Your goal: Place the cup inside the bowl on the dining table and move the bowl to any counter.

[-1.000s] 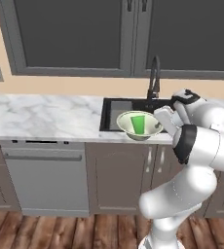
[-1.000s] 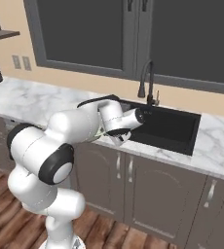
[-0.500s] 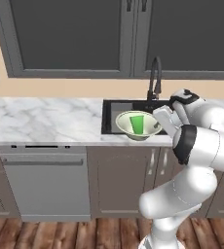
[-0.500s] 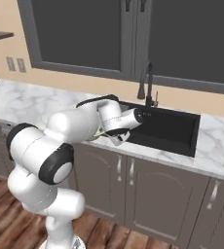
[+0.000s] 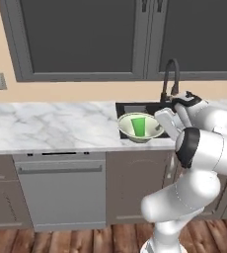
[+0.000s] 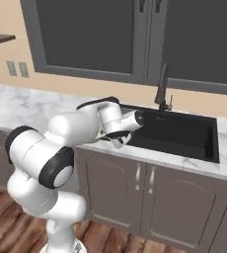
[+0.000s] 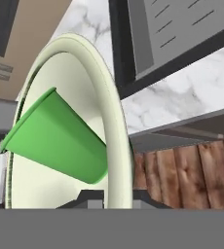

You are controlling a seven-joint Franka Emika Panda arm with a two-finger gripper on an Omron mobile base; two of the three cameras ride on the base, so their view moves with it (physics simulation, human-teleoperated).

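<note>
The claw (image 5: 160, 124) is pinched tight on the rim of the bowl (image 5: 137, 133), held above the bench (image 5: 46, 126) edge, just beside the dark sink (image 6: 177, 133). The cup (image 5: 138, 125) lies on its side inside the bowl. Risks, as judged: a thin rim grip may let the bowl tip and spill the cup; released here, the bowl could slide into the sink or off the front edge.
</note>
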